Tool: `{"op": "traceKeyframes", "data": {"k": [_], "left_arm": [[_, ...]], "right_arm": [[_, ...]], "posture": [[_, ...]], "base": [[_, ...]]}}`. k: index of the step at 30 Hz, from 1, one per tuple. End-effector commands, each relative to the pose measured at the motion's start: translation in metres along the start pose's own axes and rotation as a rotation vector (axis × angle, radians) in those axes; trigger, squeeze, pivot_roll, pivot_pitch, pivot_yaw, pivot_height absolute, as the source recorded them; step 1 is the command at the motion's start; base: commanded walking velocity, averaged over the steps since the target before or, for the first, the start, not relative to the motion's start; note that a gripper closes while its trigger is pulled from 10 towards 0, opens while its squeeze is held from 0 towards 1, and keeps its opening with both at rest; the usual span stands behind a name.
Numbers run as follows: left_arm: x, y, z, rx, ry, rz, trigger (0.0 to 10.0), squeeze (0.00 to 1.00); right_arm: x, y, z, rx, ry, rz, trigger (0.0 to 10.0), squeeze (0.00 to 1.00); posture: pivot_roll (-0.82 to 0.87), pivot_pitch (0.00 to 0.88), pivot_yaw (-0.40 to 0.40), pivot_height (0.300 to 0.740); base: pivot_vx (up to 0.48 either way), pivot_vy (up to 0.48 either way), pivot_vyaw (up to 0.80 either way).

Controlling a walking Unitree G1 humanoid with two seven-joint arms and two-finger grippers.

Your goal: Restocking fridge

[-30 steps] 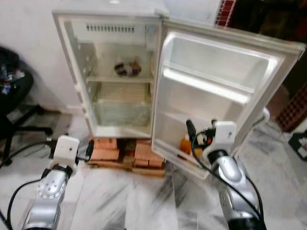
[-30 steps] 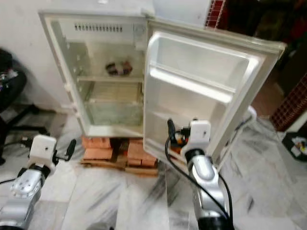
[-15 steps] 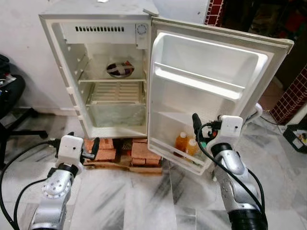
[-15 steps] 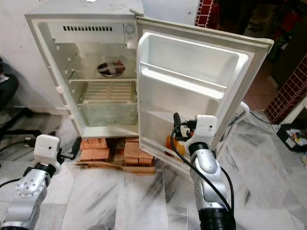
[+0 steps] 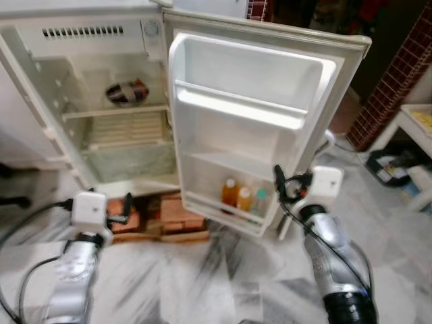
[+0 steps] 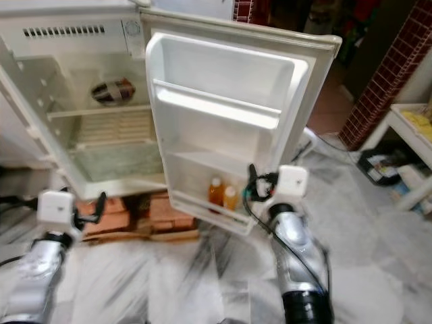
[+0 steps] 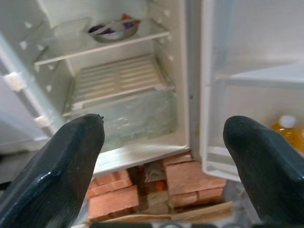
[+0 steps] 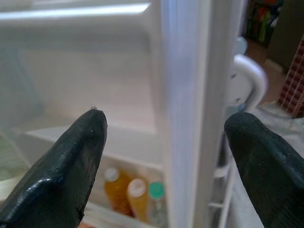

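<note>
The small white fridge (image 5: 81, 142) stands open, its door (image 5: 250, 115) swung out to the right. Three bottles stand in the door's bottom shelf: two orange ones (image 5: 230, 192) (image 5: 244, 199) and a clear one with a green cap (image 5: 260, 202). A bowl (image 5: 125, 92) sits on the top shelf inside. My right gripper (image 5: 302, 185) is open and empty, low by the door's free edge (image 8: 183, 118), which shows between its fingers. My left gripper (image 5: 96, 202) is open and empty, held low in front of the fridge's base.
Red bricks and a wooden board (image 5: 165, 212) prop up the fridge. At the right are a brick pillar (image 5: 391, 81), a white table (image 5: 415, 121) and a dark box (image 5: 388, 165) on the marble floor. A white rounded object (image 5: 327, 142) sits behind the door.
The camera has moved closer and turned right, so the fridge sits further left in the picture. Both arms have shifted and turned a little with fingers open.
</note>
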State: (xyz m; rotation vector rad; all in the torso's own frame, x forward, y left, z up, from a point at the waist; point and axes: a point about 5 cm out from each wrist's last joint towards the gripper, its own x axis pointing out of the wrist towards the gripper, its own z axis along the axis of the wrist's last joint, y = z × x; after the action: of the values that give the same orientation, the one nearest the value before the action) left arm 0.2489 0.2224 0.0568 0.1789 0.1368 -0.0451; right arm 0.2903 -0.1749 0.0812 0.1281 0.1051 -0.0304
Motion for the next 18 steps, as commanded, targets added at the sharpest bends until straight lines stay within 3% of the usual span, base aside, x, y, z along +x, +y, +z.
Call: {"op": "traceKeyframes", "data": {"k": [1, 10, 16, 18], "left_arm": [[0.000, 0.003, 0.002, 0.018, -0.005, 0.001, 10.0, 0.00], [0.007, 0.000, 0.008, 0.029, -0.035, -0.008, 10.0, 0.00], [0.004, 0.007, 0.004, 0.029, -0.017, 0.020, 10.0, 0.00], [0.005, 0.006, 0.002, 0.026, 0.000, 0.030, 10.0, 0.00]], "right_arm": [[0.003, 0.008, 0.003, 0.003, -0.018, 0.025, 10.0, 0.00], [0.009, 0.017, 0.010, 0.016, -0.058, 0.057, 10.0, 0.00], [-0.003, 0.005, 0.004, 0.011, -0.052, 0.010, 10.0, 0.00], [-0.007, 0.003, 0.000, 0.009, -0.038, 0.005, 10.0, 0.00]], "posture": [[0.04, 0.000, -0.016, 0.740], [0.04, 0.000, -0.009, 0.740], [0.03, 0.000, -0.001, 0.740], [0.02, 0.000, 0.002, 0.740]], "base": [[0.000, -0.330, 0.00], [0.000, -0.395, 0.00], [0.000, -0.383, 0.00], [0.000, 0.000, 0.00]]}}
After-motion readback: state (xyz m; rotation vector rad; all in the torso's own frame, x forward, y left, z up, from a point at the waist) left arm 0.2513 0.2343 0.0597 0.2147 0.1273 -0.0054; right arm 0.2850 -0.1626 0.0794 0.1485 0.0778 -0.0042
